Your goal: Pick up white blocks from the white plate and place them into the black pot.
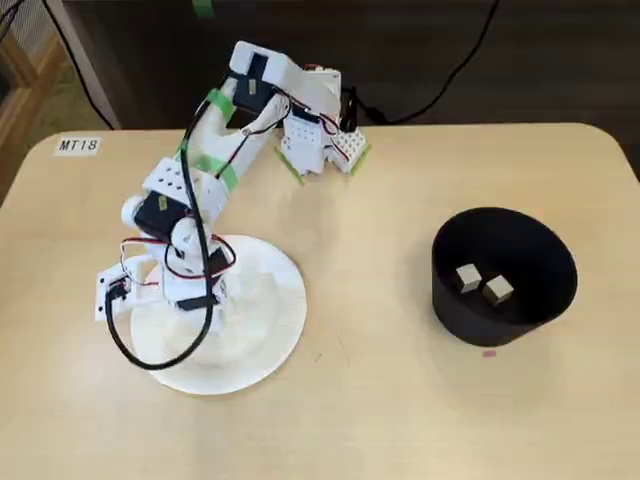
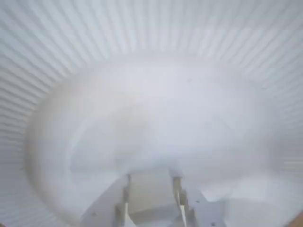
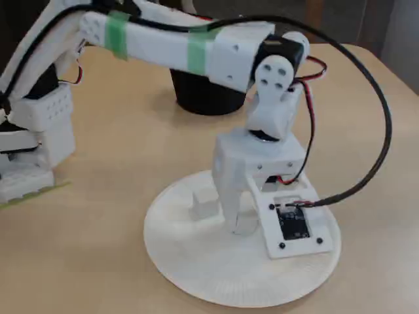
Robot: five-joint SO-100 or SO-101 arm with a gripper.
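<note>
In a fixed view from above, the arm bends down over the white plate point(image 1: 262, 335) at the left of the desk point(image 1: 380, 420), its hand point(image 1: 197, 312) lowered onto the plate's middle. Well apart to the right stands the black pot point(image 1: 530, 300) with two blocks point(image 1: 483, 284) lying side by side on its floor.

The wrist view is filled by the plate's ribbed rim point(image 2: 57, 52) and smooth centre; at the bottom edge the hand point(image 2: 150, 182) has both fingers point(image 2: 125, 198) pressed against a white block point(image 2: 149, 194) — clamped on it.

In a fixed view from the side, the hand point(image 3: 243, 226) stands upright on the plate point(image 3: 196, 275), and one loose white block point(image 3: 203, 201) lies just left of it — the pot point(image 3: 203, 98) sits on the far side behind the arm.
</note>
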